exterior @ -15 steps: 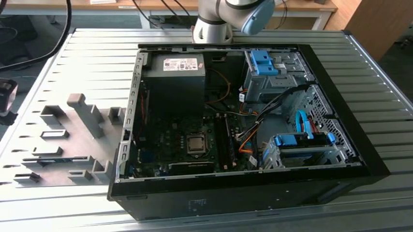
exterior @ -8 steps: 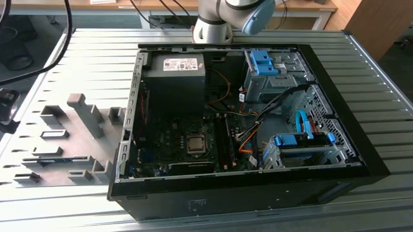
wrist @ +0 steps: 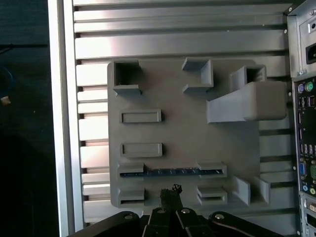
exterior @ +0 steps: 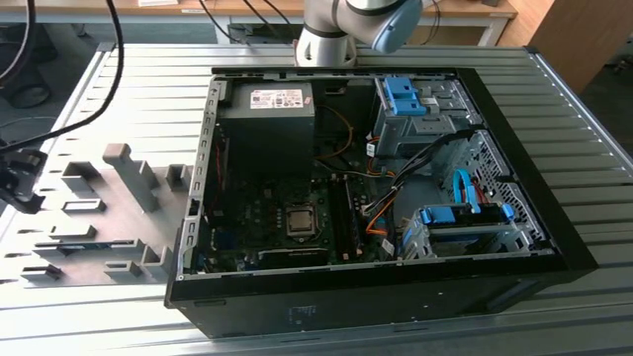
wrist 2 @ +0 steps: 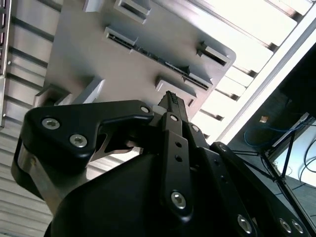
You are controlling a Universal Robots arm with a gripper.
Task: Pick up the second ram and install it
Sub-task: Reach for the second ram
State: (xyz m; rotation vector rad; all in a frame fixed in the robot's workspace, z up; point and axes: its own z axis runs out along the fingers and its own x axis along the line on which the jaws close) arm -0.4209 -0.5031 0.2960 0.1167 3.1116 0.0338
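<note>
The second ram (wrist: 170, 172) is a thin dark stick lying on edge in a slot of the grey fixture plate (wrist: 187, 143), between two grey end blocks. It also shows as a dark strip (wrist 2: 148, 53) in the second wrist view and as a bluish strip (exterior: 84, 243) near the plate's front in the exterior view. My gripper (wrist: 170, 193) hovers well above the plate's level, apart from the stick. Its black fingertips (wrist 2: 170, 100) are pressed together, shut on nothing. In the exterior view the gripper (exterior: 24, 194) hangs at the far left, past the plate's edge.
An open computer case (exterior: 207, 185) lies at the exterior view's right of the plate, with motherboard, cables and blue drive brackets inside. Tall grey blocks (exterior: 133, 174) stand up from the plate. The ribbed metal table (exterior: 129, 81) ends close behind the gripper.
</note>
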